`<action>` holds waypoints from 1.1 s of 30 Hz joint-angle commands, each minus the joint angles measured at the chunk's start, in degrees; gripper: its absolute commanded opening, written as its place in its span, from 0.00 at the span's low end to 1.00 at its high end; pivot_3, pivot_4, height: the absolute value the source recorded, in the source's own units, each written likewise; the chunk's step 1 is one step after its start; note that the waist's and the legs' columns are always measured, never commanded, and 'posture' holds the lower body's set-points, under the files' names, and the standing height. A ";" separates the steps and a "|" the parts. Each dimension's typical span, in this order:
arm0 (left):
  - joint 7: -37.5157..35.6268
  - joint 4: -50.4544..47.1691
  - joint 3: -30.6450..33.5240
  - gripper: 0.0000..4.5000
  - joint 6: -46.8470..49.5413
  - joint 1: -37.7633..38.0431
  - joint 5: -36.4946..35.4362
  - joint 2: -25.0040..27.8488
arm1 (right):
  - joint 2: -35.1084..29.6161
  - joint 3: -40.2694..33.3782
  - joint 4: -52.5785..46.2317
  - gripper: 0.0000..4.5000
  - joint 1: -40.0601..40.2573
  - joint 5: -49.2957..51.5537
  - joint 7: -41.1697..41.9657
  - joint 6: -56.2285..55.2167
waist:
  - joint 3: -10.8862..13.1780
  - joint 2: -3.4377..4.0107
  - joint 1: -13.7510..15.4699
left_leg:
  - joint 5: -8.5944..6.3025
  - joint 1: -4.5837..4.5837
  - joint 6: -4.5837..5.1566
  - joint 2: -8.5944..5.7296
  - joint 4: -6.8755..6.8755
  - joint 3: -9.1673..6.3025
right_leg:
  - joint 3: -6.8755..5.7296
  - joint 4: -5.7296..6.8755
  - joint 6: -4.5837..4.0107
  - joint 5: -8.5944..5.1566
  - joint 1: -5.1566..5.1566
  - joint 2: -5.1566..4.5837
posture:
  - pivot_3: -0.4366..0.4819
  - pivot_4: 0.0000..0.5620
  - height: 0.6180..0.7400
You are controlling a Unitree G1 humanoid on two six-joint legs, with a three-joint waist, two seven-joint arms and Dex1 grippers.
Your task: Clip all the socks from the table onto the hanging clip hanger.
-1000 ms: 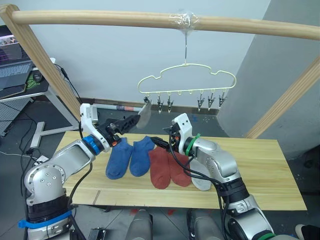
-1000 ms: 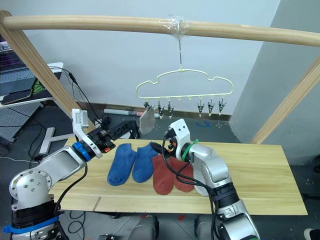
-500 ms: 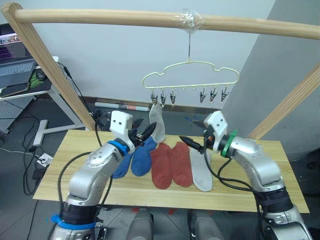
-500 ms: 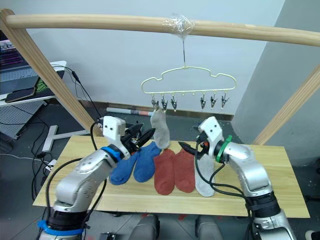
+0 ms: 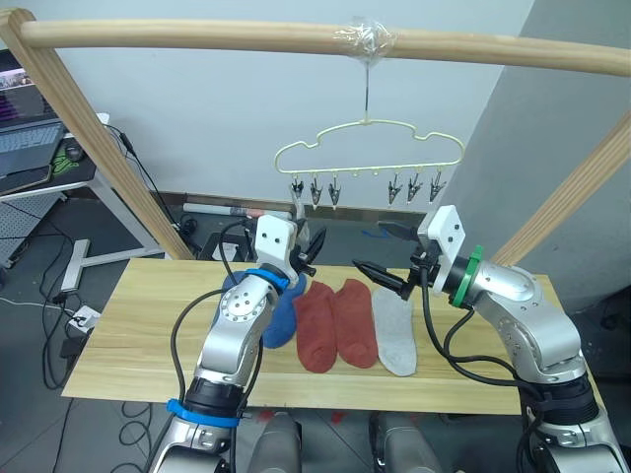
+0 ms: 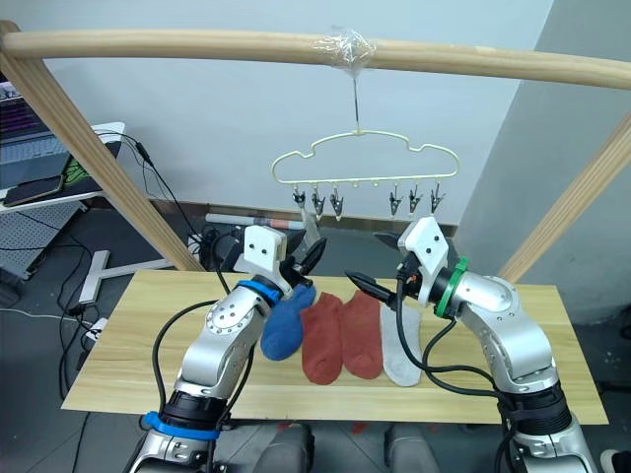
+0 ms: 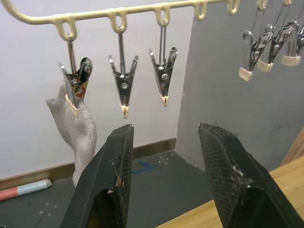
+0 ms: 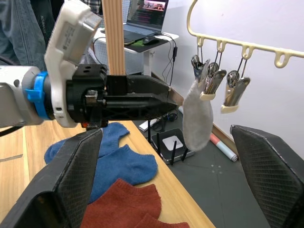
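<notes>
Now that the left gripper [image 7: 164, 159] has let go and drawn back with its jaws open, one light grey sock [image 7: 76, 124] hangs by itself from the end clip of the clip hanger [image 5: 367, 143], a change from a second ago, when that gripper was lifting the sock toward the clip; by the look of it, the first of six is done and five remain. Below the clip hanger, on the tabletop [image 5: 138, 330], lie the two blue socks [image 6: 286, 323], the two rust-red socks [image 5: 335, 323] and the other grey sock [image 5: 392, 333], side by side. The right gripper [image 5: 386, 256], jaws spread wide and empty, hovers below the clip hanger, above the grey sock on the tabletop. Five clips [image 7: 122, 88] on the clip hanger are free. A pale wooden pole frame [image 5: 296, 37] carries the clip hanger's hook, its slanted posts standing either side of the tabletop, and the left forearm hides part of the blue pair
</notes>
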 commanded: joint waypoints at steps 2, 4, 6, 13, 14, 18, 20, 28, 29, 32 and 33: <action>1.81 5.76 1.14 0.49 -5.04 -4.54 2.77 -2.09 | -1.16 -1.79 -2.78 1.00 -1.81 2.10 0.08 0.30 | 0.00 0.00 -0.17 | 0.00 0.00 0.00 -0.01 0.14 0.00 | 0.01 0.00 0.08 0.05 0.05 0.01 | 0.50 0.28 1.00; 2.68 8.81 1.15 0.49 -7.14 -5.89 4.38 -2.61 | -1.16 -1.86 -2.59 1.00 -2.22 2.18 -0.55 0.36 | 0.00 0.00 -0.46 | 0.00 -0.03 0.00 -0.01 0.23 0.00 | 0.02 -0.01 0.13 0.08 0.08 0.01 | 0.50 0.28 1.00; 3.37 11.07 1.51 0.49 -8.61 -6.82 5.16 -3.15 | -1.22 -1.78 -2.49 1.00 -2.38 2.15 -0.77 0.26 | 0.00 0.00 -0.50 | 0.00 -0.04 0.00 -0.02 0.26 0.00 | 0.03 0.00 0.18 0.11 0.08 0.01 | 0.49 0.28 1.00; 3.93 22.21 3.20 0.49 -13.79 -13.26 6.21 -4.79 | -1.79 -2.97 -2.91 1.00 -3.04 3.30 -1.44 1.85 | 0.00 0.00 -0.83 | 0.00 -0.07 0.00 -0.02 0.33 -0.02 | 0.01 0.03 0.21 0.14 0.07 0.01 | 0.47 0.29 1.00; 3.83 23.15 3.29 0.49 -14.34 -13.73 6.29 -4.91 | -1.85 -3.02 -2.91 1.00 -3.09 3.38 -1.51 1.97 | 0.00 0.00 -0.85 | 0.00 -0.09 0.00 -0.02 0.35 -0.02 | 0.02 0.03 0.22 0.14 0.07 0.01 | 0.47 0.29 1.00; 4.75 28.92 4.16 0.49 -17.32 -16.93 7.24 -5.37 | -2.07 -2.86 -2.66 1.00 -3.29 3.44 -1.75 1.91 | 0.00 0.00 -0.89 | 0.00 -0.10 0.01 -0.03 0.36 -0.04 | 0.01 0.03 0.23 0.15 0.07 0.01 | 0.47 0.30 1.00; 5.65 31.39 4.55 0.49 -18.64 -18.51 7.94 -5.39 | -2.26 -2.91 -2.76 1.00 -3.27 3.67 -1.85 1.99 | 0.00 0.00 -0.99 | -0.01 -0.10 0.01 -0.03 0.36 -0.04 | 0.02 0.03 0.24 0.16 0.07 0.01 | 0.47 0.30 1.00; 7.19 37.00 5.47 0.49 -22.38 -22.66 9.12 -5.08 | -2.69 -2.97 -2.99 1.00 -3.36 4.17 -2.44 2.25 | 0.00 0.00 -1.52 | 0.00 -0.11 0.01 -0.03 0.37 -0.04 | 0.01 0.04 0.26 0.17 0.07 0.01 | 0.46 0.30 1.00; 7.37 37.48 5.62 0.49 -22.62 -23.05 9.14 -5.05 | -2.78 -2.93 -3.00 1.00 -3.36 4.17 -2.46 2.23 | 0.00 0.00 -1.62 | 0.00 -0.11 0.01 -0.03 0.37 -0.05 | 0.01 0.04 0.26 0.17 0.07 0.01 | 0.46 0.30 1.00; 7.42 38.29 5.79 0.49 -23.28 -23.67 9.33 -5.04 | -2.89 -2.87 -2.97 1.00 -3.47 4.21 -2.53 2.23 | 0.00 0.00 -1.92 | 0.00 -0.11 0.01 -0.03 0.37 -0.05 | 0.02 0.05 0.26 0.17 0.07 0.01 | 0.46 0.30 1.00; 7.34 38.39 5.78 0.49 -23.50 -23.71 9.42 -5.05 | -2.90 -2.87 -2.96 1.00 -3.55 4.23 -2.57 2.25 | 0.00 0.00 -1.98 | 0.00 -0.11 0.01 -0.04 0.37 -0.06 | 0.01 0.06 0.26 0.17 0.07 0.01 | 0.46 0.30 1.00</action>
